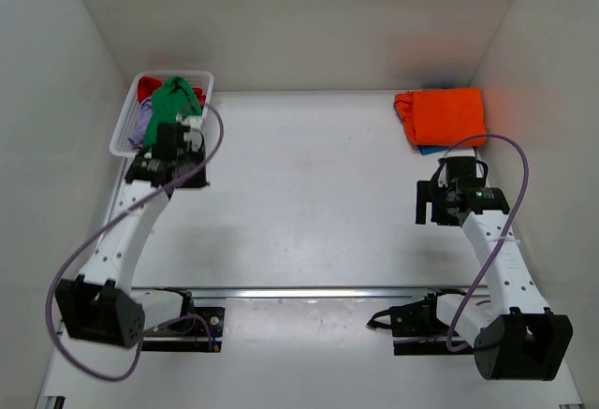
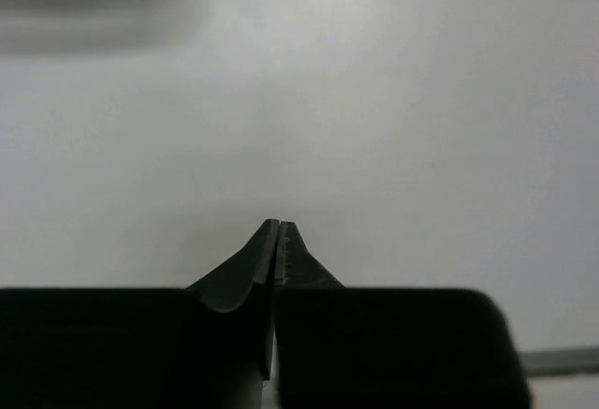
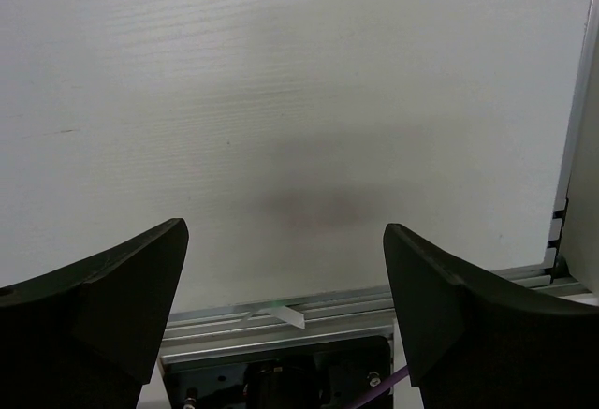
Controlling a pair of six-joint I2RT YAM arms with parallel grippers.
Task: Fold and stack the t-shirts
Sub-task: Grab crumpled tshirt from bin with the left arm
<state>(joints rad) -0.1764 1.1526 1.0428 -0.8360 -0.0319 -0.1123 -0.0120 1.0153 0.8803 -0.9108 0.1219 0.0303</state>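
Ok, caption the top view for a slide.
Left gripper shut beside the basket, green t-shirt on top; right gripper open near the folded orange t-shirt.

**Open middle, crowded far corners**

The table (image 1: 309,194) lies bare across the centre of the frame, between the left arm (image 1: 126,226) and the right arm (image 1: 501,250). At upper left, the basket (image 1: 119,138) heaped with t-shirts (image 1: 170,100) fills the corner. At upper right, the folded orange t-shirt (image 1: 445,114) lies near the wall (image 1: 538,72).

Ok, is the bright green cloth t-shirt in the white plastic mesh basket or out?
In: the bright green cloth t-shirt lies heaped on top inside the white plastic mesh basket.
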